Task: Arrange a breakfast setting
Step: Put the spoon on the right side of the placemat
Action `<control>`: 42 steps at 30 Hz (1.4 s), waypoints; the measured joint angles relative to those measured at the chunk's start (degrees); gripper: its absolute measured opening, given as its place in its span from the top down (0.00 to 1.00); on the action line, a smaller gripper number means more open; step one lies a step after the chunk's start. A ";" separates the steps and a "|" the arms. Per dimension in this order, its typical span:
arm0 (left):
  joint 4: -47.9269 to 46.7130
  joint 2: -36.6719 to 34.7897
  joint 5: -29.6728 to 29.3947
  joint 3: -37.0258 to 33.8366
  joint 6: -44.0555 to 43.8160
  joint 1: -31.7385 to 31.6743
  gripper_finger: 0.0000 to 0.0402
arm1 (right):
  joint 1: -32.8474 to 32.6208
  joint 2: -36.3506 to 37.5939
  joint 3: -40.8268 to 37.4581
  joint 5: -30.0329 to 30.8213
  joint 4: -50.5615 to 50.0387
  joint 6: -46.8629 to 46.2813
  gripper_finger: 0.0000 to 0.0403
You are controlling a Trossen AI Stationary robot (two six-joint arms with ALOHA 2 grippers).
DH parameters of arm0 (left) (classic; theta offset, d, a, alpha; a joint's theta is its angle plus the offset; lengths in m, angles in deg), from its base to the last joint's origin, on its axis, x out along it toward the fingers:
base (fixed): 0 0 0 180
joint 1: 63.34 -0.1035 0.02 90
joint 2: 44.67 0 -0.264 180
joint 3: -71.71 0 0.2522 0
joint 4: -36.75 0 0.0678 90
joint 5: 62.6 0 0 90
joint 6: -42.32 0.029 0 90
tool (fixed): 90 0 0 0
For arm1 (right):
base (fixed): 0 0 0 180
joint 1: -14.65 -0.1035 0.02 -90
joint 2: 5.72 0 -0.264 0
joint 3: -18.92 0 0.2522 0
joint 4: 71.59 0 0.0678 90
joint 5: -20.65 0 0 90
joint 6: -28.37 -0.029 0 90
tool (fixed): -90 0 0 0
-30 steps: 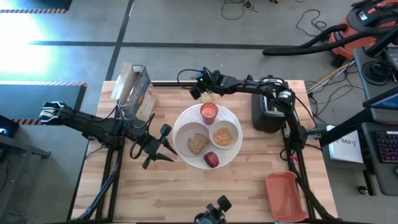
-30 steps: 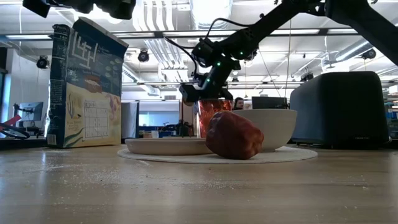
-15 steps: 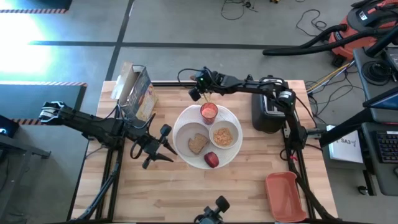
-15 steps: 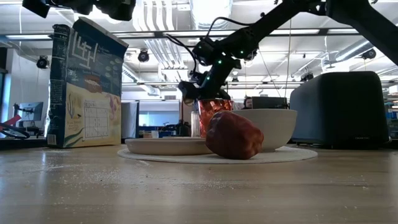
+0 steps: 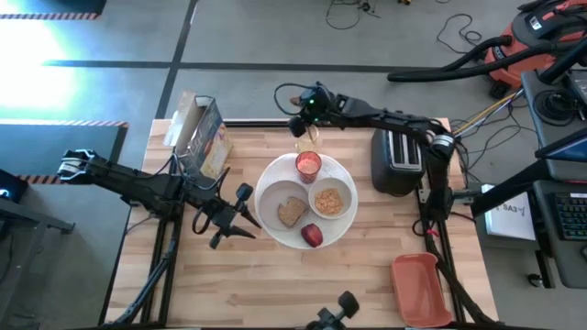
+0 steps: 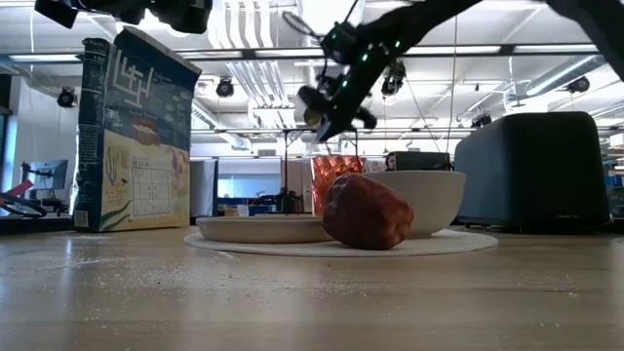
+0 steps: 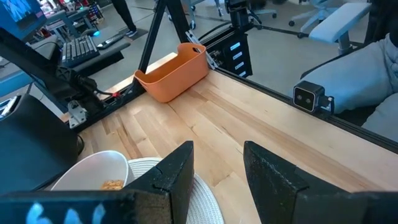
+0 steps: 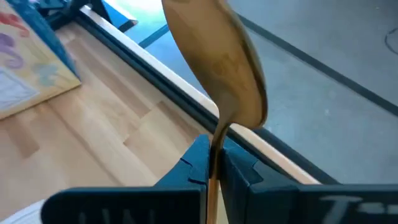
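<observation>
Near the table's (image 5: 275,284) far edge, the right gripper (image 8: 213,163) pinches the gold spoon (image 8: 221,68) — raised above the wood. The placemat (image 5: 271,191) at mid-table carries cup (image 5: 308,166), bowl (image 5: 330,201), toast (image 5: 292,212) and fruit (image 5: 312,236). The left gripper (image 7: 217,163) — fingers parted, empty — waits beside the placemat's left rim.

A: What carries everything?
B: A light wooden butcher-block table (image 5: 275,275).
A: And directly on it?
B: A large round white placemat (image 5: 268,203), an upright printed cereal box (image 5: 197,137), a black toaster (image 5: 394,163), an orange plastic bin (image 5: 420,289).
</observation>
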 joint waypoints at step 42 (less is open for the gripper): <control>-0.54 0.00 0.02 0.44 -2.00 0.04 0.69 | -6.43 20.25 -4.70 -4.23 -53.30 -24.73 0.97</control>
